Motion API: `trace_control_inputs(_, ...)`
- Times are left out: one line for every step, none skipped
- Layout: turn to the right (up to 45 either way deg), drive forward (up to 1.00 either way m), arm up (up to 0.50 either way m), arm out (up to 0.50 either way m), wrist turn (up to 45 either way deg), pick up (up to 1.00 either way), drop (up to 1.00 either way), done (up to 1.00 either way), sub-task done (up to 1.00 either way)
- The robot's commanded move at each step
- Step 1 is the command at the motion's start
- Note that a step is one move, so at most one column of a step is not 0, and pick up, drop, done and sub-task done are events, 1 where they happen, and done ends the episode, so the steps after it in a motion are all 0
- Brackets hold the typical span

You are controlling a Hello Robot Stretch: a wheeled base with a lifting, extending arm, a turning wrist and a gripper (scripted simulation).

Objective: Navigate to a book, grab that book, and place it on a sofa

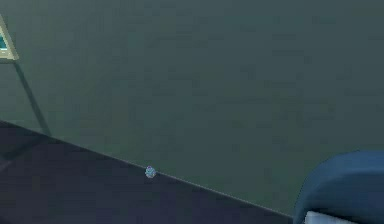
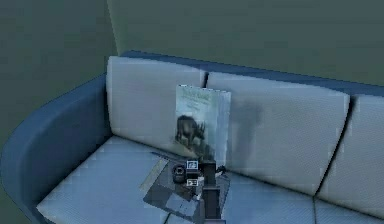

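**anon1:** where's the book at right now?

**anon2:** The thin upright book with a pale green cover and a dark animal picture is in front of the back cushions of the blue sofa with light grey cushions. Can't tell if it touches the seat.

**anon1:** and the end effector?

**anon2:** The end effector is just below the book's bottom edge. Honestly can't tell whether it's grasping anything.

Grey-green wall; dark floor; blue sofa w/ pale cushions against wall.
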Motion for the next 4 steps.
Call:
trace_control_inputs(0.0, 0.0, 0.32, 0.0, 0.0, 0.0, 0.0, 0.0, 0.0)
trace_control_inputs(0.0, 0.0, 0.0, 0.0, -45.0, 0.0, 0.0, 0.0, 0.0)
trace_control_inputs(0.0, 0.0, 0.0, 0.0, -45.0, 0.0, 0.0, 0.0, 0.0)
trace_control_inputs(0.0, 0.0, 0.0, 0.0, -45.0, 0.0, 0.0, 0.0, 0.0)
